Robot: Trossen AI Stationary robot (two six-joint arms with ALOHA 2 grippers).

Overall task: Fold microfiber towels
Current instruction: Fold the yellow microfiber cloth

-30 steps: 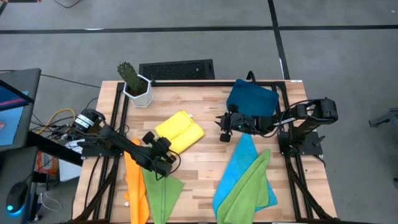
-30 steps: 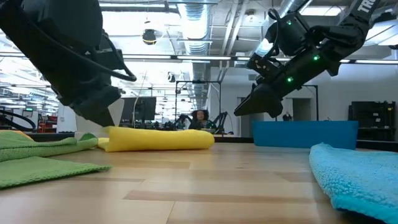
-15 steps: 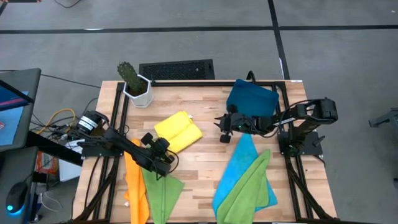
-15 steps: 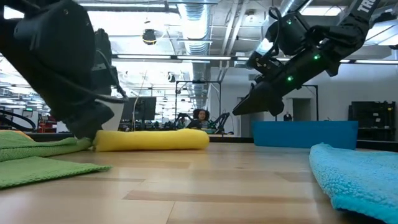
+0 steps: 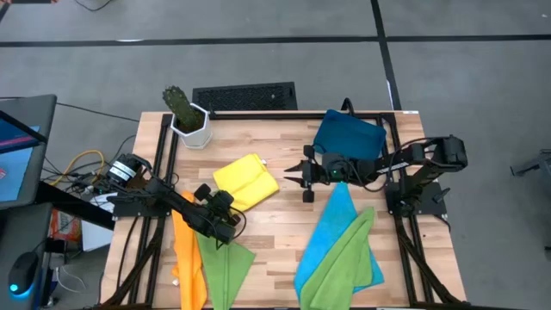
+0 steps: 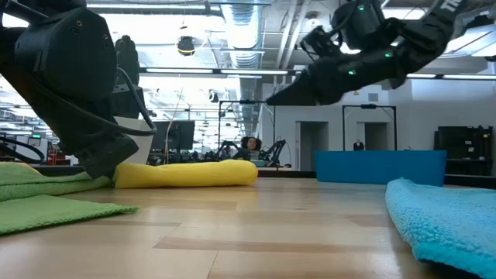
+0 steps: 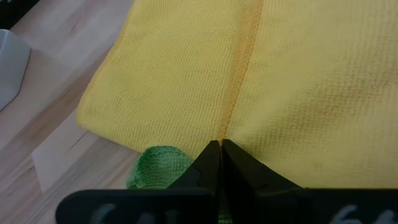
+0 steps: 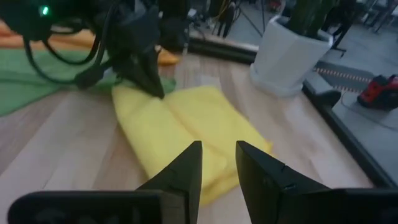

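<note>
Yellow towel [image 7: 249, 74] — edge against shut left fingers [image 7: 211, 165]

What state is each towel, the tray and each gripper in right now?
Yellow microfiber towel: folded, lying flat on the wooden table.
Orange microfiber towel: unfolded, hanging over the table edge.
Left lime green towel: unfolded.
Bright blue towel: spread out, unfolded.
Right lime green towel: unfolded, lying over the blue one.
Dark-blue rectangular tray: empty.
Left gripper: shut, tips at the yellow towel's edge.
Right gripper: open, raised, empty.
</note>
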